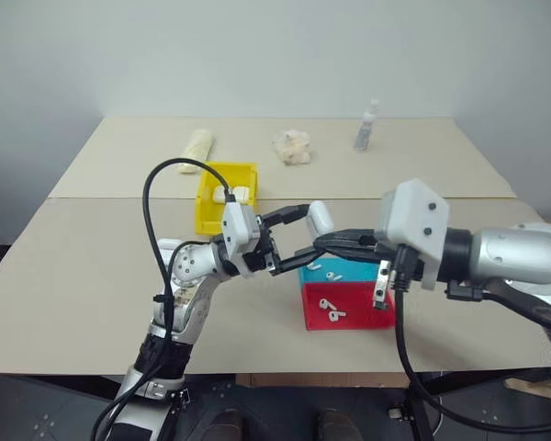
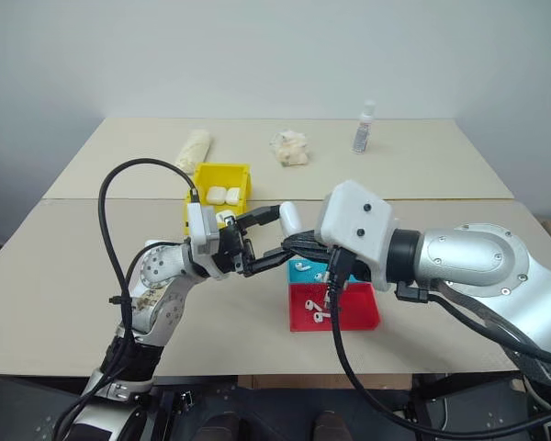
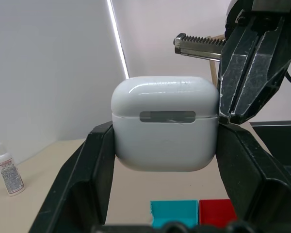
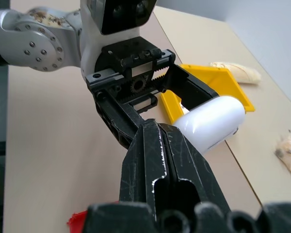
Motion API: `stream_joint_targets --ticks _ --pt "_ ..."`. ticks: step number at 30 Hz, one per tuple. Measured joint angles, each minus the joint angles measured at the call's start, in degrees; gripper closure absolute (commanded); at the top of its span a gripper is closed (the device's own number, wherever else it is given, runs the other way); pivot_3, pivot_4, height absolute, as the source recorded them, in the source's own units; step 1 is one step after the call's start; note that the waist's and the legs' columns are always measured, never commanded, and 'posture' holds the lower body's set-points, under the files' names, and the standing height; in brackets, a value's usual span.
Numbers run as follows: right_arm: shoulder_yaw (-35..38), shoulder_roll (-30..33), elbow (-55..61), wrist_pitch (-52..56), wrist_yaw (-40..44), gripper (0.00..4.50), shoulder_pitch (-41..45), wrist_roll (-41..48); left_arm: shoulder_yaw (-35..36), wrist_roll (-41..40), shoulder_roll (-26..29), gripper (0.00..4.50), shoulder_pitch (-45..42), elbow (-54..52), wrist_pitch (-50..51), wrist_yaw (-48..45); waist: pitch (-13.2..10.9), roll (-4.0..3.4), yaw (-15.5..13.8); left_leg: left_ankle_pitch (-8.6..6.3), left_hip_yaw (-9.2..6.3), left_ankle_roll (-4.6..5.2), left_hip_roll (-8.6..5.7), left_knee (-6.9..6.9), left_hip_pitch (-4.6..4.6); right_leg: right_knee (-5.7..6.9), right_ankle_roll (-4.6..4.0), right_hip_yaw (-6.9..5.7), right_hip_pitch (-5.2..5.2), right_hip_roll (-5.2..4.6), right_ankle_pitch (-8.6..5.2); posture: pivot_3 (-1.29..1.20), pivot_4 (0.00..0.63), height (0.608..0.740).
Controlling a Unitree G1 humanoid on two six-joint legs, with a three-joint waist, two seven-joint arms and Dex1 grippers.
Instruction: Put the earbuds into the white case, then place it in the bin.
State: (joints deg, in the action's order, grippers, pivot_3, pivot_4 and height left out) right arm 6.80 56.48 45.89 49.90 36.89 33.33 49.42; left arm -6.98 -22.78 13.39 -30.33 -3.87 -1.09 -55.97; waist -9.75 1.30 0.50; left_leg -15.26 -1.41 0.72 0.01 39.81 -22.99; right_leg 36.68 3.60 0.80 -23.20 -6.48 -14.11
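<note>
The bin (image 1: pixel 222 198) served as the landmark on the table (image 1: pixel 73 266). Three cases (image 2: pixel 222 194) lay in it, two side by side and a third in front of them. Behind it and a little to its left lay a roll of cloth (image 1: pixel 196 146); behind it to the right sat a crumpled wad (image 1: pixel 292 147), and farther right a small bottle (image 1: pixel 366 126) stood upright. In front of the bin and to its right, two trays (image 1: pixel 347 296) sat touching, one behind the other, with earbuds (image 1: pixel 330 310) lying in each. Above the table, between the bin and the trays, the left gripper (image 1: pixel 305 230) held a case (image 1: pixel 320 218), the right gripper (image 1: pixel 323 243) just beside it
</note>
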Motion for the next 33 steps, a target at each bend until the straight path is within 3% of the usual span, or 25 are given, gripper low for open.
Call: stream_joint_targets --ticks 4,9,22,27,32,33 --pt "10.6 -0.2 -1.4 -1.5 1.4 4.48 -3.1 4.3 2.5 0.7 1.1 1.72 -0.5 1.4 -0.5 2.5 0.0 0.01 -0.3 -0.01 0.01 0.01 0.01 0.01 0.05 -0.02 0.00 0.00 0.04 0.00 0.00 0.00 0.150 0.740" --pt "16.0 -0.2 -2.8 -2.3 1.8 4.48 -8.8 5.2 6.4 5.4 3.4 1.72 -5.5 5.8 0.7 11.2 0.0 0.01 -0.5 -0.01 0.03 0.01 0.00 0.01 0.08 -0.02 0.00 0.01 0.04 0.00 0.00 0.00 0.150 0.740" --pt "12.3 -0.2 -4.4 -4.7 1.6 4.48 -13.4 -1.1 7.2 24.3 3.2 1.72 -17.8 30.7 2.8 38.9 0.0 0.05 -0.9 -0.01 0.07 0.02 -0.05 0.02 -0.07 0.03 0.06 -0.07 0.01 -0.01 0.03 0.00 0.150 0.740" --pt "11.7 -0.2 -4.2 -4.7 1.3 4.48 -14.4 -2.0 5.6 28.5 2.6 1.72 -21.1 40.1 2.8 44.1 0.0 0.06 -1.0 -0.01 0.11 0.02 -0.06 0.02 -0.19 0.01 0.08 -0.09 -0.10 -0.01 0.04 0.00 0.150 0.740" --pt "11.7 -0.2 -3.5 -4.6 0.6 4.50 -16.4 -2.1 5.6 29.3 1.9 0.03 -22.3 45.2 3.1 44.5 0.0 0.06 -1.1 0.00 0.17 0.00 -0.06 0.04 -0.20 0.02 0.08 -0.11 -0.09 -0.02 0.05 0.00 0.150 0.740" --pt "11.8 -0.2 -3.5 -4.6 0.4 4.50 -16.4 -2.1 5.5 29.4 1.8 0.01 -22.6 45.9 2.9 44.6 0.0 0.06 -1.1 0.00 0.17 0.00 -0.06 0.04 -0.20 0.03 0.08 -0.11 -0.09 -0.02 0.05 0.00 0.150 0.740"
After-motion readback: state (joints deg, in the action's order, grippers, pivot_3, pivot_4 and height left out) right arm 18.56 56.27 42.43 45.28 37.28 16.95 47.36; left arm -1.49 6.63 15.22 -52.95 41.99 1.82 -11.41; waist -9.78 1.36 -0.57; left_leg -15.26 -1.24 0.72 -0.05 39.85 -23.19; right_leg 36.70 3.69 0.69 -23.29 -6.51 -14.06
